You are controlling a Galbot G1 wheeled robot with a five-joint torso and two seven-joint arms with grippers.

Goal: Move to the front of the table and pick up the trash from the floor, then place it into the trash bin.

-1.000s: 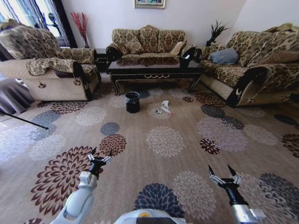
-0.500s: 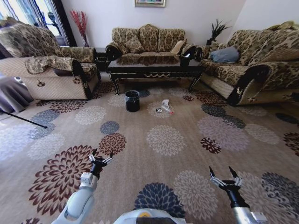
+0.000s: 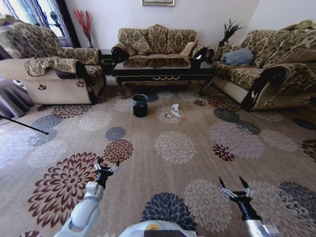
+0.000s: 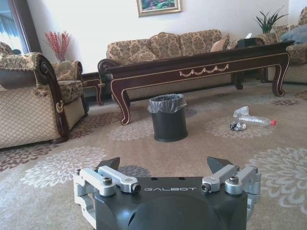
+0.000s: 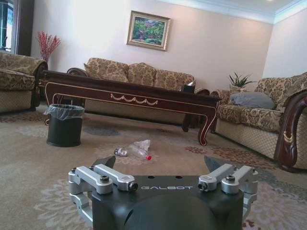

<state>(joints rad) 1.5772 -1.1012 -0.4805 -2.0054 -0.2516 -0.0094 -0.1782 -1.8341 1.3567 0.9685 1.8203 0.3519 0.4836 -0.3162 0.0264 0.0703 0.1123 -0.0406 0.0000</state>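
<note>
The long low coffee table of glossy dark wood [image 3: 163,75] with gold scrollwork on its front stands well ahead across the flowered carpet [image 3: 173,148]; just before it sits the small black cylindrical trash bin [image 3: 139,105] with a clear liner bunched at its rim, and near the bin, on the robot's right of it, lies the trash [image 3: 174,112]: a clear plastic bottle with a red cap [image 4: 256,120], a crumpled scrap of clear-white film [image 4: 241,111] and a small shiny dark piece [image 4: 236,126], all close together on the floor; the left gripper [image 3: 106,165] hangs low over the carpet at the near left, its fingers apart and empty; the right gripper [image 3: 233,187] hangs likewise at the near right, fingers spread with nothing between them; both are well apart from the litter. The bottle looks light, thin-walled and slick, likely to roll or buckle, so a hold across its middle seems safest; the film should be soft and nearly weightless, best pinched at its bunched part; the small piece may need a fine pinch close to the carpet.
</note>
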